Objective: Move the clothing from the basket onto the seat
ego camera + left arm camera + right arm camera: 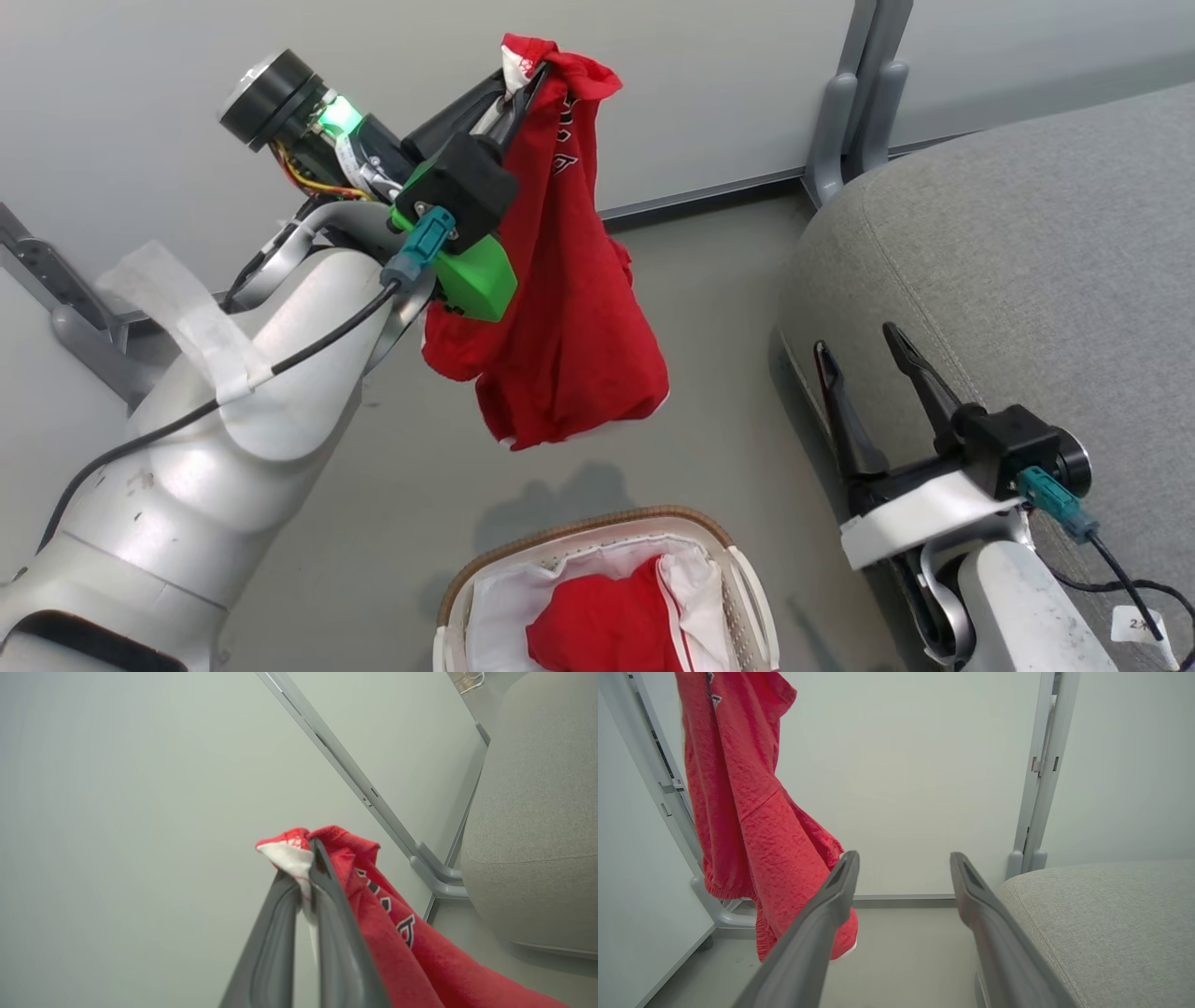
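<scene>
A red garment (560, 308) was pinched aloft by the left gripper (525, 77); the right gripper (856, 338) was spread empty beside the seat (1027, 233)

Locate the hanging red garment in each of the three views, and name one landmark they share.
Head view: the red garment is at upper middle, hanging from the shut left gripper.
Left wrist view: it runs from the middle to the lower right, pinched at the fingertips.
Right wrist view: it is on the left side, hanging down from the top edge.
Shared landmark: the grey sofa, at the right in all three.
</scene>
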Controlling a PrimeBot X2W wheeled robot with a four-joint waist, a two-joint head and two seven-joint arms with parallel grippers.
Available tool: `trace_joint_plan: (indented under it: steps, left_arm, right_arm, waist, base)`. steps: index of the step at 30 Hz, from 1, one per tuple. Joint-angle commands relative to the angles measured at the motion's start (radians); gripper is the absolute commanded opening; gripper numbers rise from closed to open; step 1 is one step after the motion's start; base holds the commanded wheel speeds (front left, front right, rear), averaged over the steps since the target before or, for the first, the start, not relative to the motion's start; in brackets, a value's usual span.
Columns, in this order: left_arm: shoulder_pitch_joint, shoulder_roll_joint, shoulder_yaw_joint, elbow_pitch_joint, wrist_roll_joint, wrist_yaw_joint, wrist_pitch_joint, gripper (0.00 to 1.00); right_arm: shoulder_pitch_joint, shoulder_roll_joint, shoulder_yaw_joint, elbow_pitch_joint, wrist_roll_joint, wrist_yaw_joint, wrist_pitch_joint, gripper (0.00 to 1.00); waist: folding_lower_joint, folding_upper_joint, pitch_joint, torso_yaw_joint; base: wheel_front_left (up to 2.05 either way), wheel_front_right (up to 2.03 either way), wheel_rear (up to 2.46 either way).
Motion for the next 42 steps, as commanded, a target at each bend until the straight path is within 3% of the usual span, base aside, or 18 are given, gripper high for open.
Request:
trace_joint_plan:
  steps: [1, 15, 26, 36, 37, 38, 39, 40, 41, 42]
  left_arm:
    - [-0.026, -0.010, -0.003, 0.005, -0.012, -0.005, 0.000, 0.00]
    - [-0.093, -0.081, -0.063, 0.000, -0.026, -0.005, 0.000, 0.00]
    - [-0.124, -0.129, -0.122, -0.044, -0.048, -0.005, 0.007, 0.00]
    - [-0.120, -0.148, -0.173, -0.116, -0.084, -0.005, 0.011, 0.00]
    - [-0.117, -0.146, -0.172, -0.120, -0.087, -0.005, 0.012, 0.00]
    - [-0.108, -0.140, -0.166, -0.126, -0.093, -0.003, 0.015, 0.00]
    - [-0.103, -0.131, -0.163, -0.128, -0.098, 0.000, 0.015, 0.00]
    - [-0.095, -0.123, -0.158, -0.128, -0.102, 0.004, 0.017, 0.00]
    - [-0.088, -0.118, -0.154, -0.126, -0.109, 0.007, 0.018, 0.00]
    - [-0.079, -0.111, -0.149, -0.123, -0.114, 0.012, 0.018, 0.00]
  right_arm:
    - [-0.016, -0.003, 0.019, -0.001, 0.005, 0.000, -0.002, 1.00]
    - [-0.133, -0.003, 0.193, 0.085, -0.063, 0.000, -0.002, 1.00]
    - [-0.228, -0.004, 0.149, 0.153, -0.169, 0.000, -0.002, 1.00]
    - [-0.260, -0.003, 0.191, 0.244, -0.150, 0.000, -0.002, 1.00]
    - [-0.263, -0.003, 0.192, 0.249, -0.146, 0.000, -0.002, 0.83]
    - [-0.268, -0.004, 0.196, 0.258, -0.139, 0.000, -0.002, 0.45]
    - [-0.268, -0.003, 0.199, 0.263, -0.135, 0.000, -0.002, 0.29]
    - [-0.267, -0.003, 0.200, 0.268, -0.131, 0.000, -0.002, 0.29]
    - [-0.266, -0.003, 0.201, 0.270, -0.129, 0.000, -0.002, 0.00]
    - [-0.266, -0.004, 0.197, 0.273, -0.125, 0.000, -0.002, 0.00]
  waist:
    - [0.0001, 0.0000, -0.005, 0.005]
    - [0.0001, 0.0000, -0.052, 0.071]
    - [0.0001, 0.0000, -0.079, 0.113]
    - [0.0001, 0.0000, -0.090, 0.156]
    - [0.0001, 0.0000, -0.090, 0.159]
    - [0.0001, 0.0000, -0.091, 0.162]
    - [0.0001, 0.0000, -0.091, 0.164]
    - [0.0001, 0.0000, -0.091, 0.165]
    - [0.0001, 0.0000, -0.090, 0.166]
    - [0.0001, 0.0000, -0.090, 0.166]
  base:
    - [0.00, 0.00, 0.00]
    - [0.00, 0.00, 0.00]
    - [0.00, 0.00, 0.00]
    - [0.00, 0.00, 0.00]
    - [0.00, 0.00, 0.00]
    - [0.00, 0.00, 0.00]
    - [0.00, 0.00, 0.00]
    - [0.00, 0.00, 0.00]
    - [0.00, 0.00, 0.00]
    - [0.00, 0.00, 0.00]
